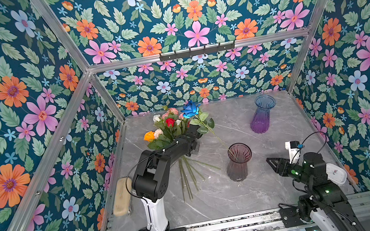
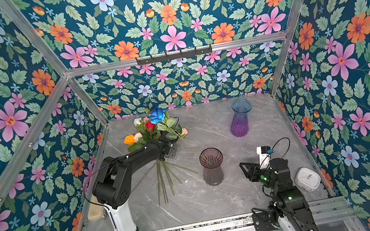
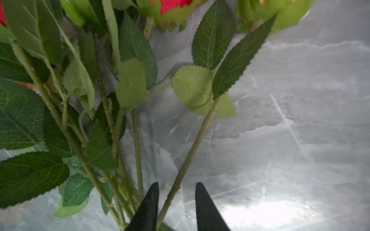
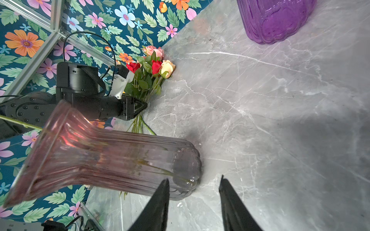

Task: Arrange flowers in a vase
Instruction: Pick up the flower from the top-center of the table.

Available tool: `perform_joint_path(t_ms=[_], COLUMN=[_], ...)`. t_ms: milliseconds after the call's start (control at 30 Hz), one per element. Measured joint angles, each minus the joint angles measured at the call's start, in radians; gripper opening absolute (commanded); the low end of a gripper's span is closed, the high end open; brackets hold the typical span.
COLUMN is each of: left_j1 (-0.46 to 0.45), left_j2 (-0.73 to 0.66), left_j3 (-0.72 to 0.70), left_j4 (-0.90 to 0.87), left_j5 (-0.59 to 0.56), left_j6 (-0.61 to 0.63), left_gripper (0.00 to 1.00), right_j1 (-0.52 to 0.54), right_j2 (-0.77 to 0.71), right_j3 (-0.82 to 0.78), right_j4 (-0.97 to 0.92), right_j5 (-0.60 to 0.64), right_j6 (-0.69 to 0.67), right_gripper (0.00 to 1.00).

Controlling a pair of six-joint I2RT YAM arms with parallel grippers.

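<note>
**Roses crowd the far-left corner**

The flowers lie near the table's far-left edge. One blue rose stands in the pink vase. The left gripper gapes around a stem. The right gripper is spread and empty. Bare tabletop reaches to the purple vase.

Left arm, right arm: blk, white base links.

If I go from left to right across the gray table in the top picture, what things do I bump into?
Tan block → bunch of roses → pink vase → purple vase → white clock.
</note>
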Motion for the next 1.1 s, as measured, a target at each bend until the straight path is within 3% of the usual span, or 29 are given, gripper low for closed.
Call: perform_joint_path(t_ms=[233, 500, 1100], left_j1=[0.013, 0.024, 0.032], left_j2=[0.019, 0.021, -0.22], left_j3=[-0.003, -0.01, -0.002], left_j4=[0.002, 0.013, 0.049], left_j5=[0.001, 0.026, 0.275], left_j6=[0.014, 0.018, -0.059], left_gripper=[0.28, 0.0, 0.0], right_j1=[0.0, 0.0, 0.0], right_j2=[0.0, 0.001, 0.005], right_j3=[0.0, 0.0, 0.0], right_j4=[0.0, 0.0, -0.001], right_j5=[0.0, 0.0, 0.0], right_j6=[0.0, 0.001, 0.002], right_gripper=[0.43, 0.43, 0.43])
